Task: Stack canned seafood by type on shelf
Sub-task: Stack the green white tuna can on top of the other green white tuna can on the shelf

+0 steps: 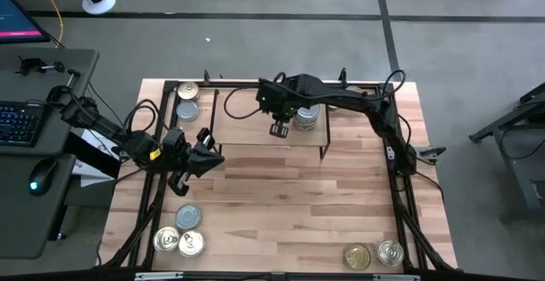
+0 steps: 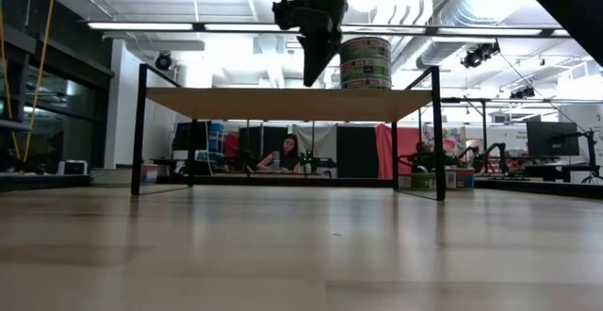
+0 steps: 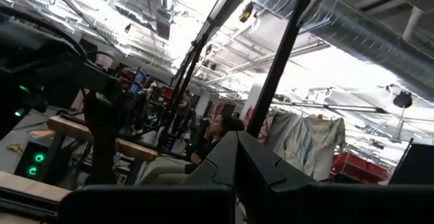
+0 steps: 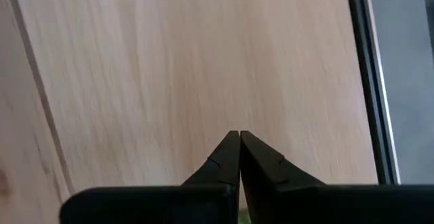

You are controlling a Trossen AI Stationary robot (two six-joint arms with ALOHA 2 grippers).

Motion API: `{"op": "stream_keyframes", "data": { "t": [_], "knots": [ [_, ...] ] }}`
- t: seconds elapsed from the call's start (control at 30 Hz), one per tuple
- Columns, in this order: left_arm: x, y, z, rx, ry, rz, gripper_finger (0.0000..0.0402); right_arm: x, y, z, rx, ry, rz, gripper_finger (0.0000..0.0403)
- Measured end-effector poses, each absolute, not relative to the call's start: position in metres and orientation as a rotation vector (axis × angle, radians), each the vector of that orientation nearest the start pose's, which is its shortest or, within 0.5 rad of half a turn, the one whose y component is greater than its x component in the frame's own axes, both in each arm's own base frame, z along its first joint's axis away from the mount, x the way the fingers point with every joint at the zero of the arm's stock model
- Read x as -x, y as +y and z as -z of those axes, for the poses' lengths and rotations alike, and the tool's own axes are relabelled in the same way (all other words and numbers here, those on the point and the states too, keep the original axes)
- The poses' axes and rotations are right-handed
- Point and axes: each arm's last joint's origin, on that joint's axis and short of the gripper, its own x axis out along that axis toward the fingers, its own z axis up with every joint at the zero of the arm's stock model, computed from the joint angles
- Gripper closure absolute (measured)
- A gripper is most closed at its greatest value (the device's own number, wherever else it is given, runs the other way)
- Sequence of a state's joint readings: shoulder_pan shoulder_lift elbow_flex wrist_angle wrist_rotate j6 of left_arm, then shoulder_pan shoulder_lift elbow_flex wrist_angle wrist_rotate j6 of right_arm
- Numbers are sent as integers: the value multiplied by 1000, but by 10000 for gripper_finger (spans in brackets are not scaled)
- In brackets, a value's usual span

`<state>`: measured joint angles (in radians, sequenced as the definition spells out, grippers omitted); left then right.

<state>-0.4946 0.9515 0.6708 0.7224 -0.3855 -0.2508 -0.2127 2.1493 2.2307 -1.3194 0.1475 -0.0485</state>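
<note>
The shelf (image 1: 247, 119) is a light-wood board on black wire legs at the table's far middle. On its right part a stack of tins (image 1: 307, 116) with green-and-red labels (image 2: 366, 63) rests on its bottom tin. My right gripper (image 1: 278, 130) is shut and points down just left of that stack, close over the board (image 4: 169, 61), as the low view (image 2: 311, 77) shows. My left gripper (image 1: 180, 183) hangs shut over the table's left part, pointing away from the tabletop (image 3: 236, 137). Loose tins lie on the table.
Two tins (image 1: 187, 100) lie at the far left corner beside the shelf. Three tins (image 1: 181, 232) sit at the near left, and two gold and silver ones (image 1: 374, 254) at the near right. A black frame (image 1: 400, 187) edges the table. Bare wood lies in the middle.
</note>
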Motion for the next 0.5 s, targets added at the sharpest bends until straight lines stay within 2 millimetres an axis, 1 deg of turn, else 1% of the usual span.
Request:
{"op": "stream_keyframes", "data": {
  "t": [0.2,0.4,0.5],
  "knots": [
    [-185,-88,-348,434,-383,157,401,-425,-97,-306,73,1306,276,403],
    [-185,-88,-348,433,-380,157,401,-414,-95,-305,99,1415,281,403],
    [-186,-88,-347,429,-372,156,402,-413,-95,-305,106,1432,287,403]
  ]
}}
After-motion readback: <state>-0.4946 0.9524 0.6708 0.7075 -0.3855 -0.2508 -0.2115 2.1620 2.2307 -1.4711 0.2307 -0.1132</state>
